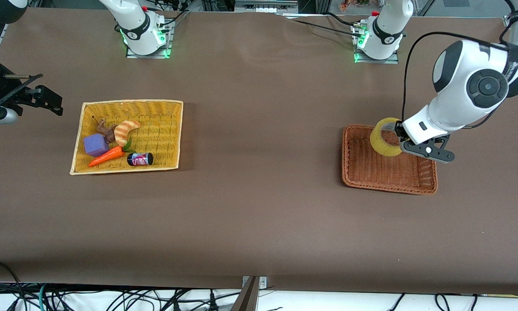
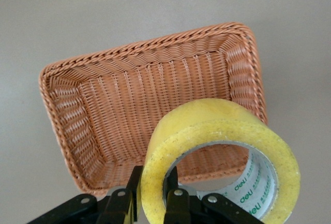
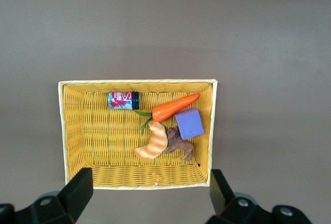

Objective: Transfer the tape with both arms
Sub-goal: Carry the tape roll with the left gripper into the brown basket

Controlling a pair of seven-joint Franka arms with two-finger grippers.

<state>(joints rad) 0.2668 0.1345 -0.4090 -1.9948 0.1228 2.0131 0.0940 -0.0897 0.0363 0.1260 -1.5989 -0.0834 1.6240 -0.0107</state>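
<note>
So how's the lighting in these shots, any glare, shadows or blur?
Front view: even light, soft shadow beside the yellow basket, green glow at both arm bases. Left wrist view: tape sharp in the left gripper, no glare. Right wrist view: open right gripper slightly soft, basket crisp.

The tape (image 1: 386, 138), a yellowish translucent roll with a grey-white core, hangs on edge over the brown wicker basket (image 1: 388, 175), its wall pinched by the left tool (image 1: 400, 137)

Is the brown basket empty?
Yes. The brown basket shows only bare weave; the left claw holds the tape above it.
</note>
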